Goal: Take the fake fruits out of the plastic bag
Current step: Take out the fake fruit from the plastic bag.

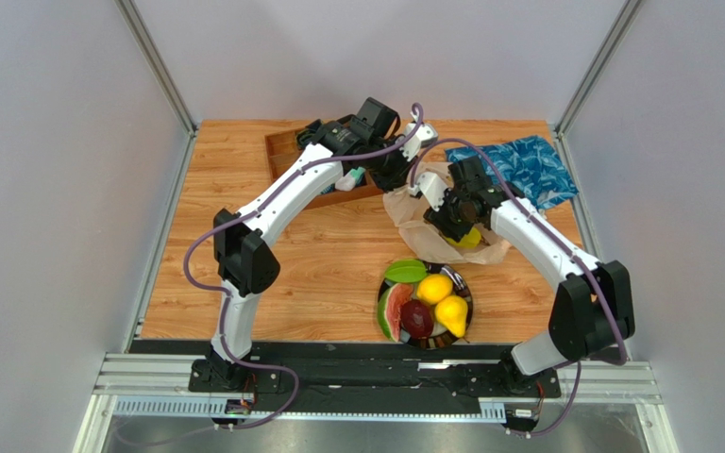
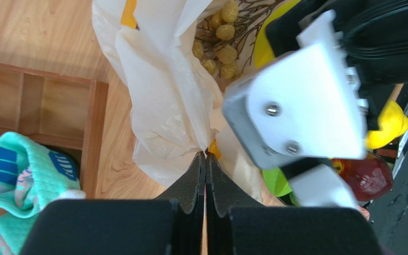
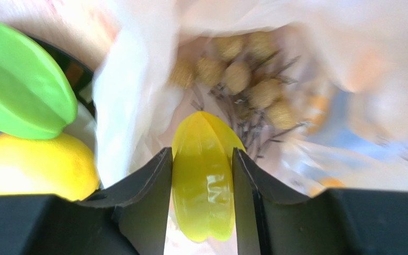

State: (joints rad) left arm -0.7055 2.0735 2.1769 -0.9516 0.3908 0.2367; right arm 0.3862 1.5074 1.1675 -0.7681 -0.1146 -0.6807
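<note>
Five fake fruits lie on the plate at lower centre of the top view. Just above it on the worktop, the left hand pinches a fold of the plastic bag, seemingly to hold its mouth up and open. The right hand, reaching inside, clamps the yellow starfruit between its fingers. The tan grape bunch lies deeper in the bag, at upper centre of that view.

Left arm and right arm are showing white shells, black joints; a purple cable is looping along each; 2 silver screws are glinting on a white bracket.
</note>
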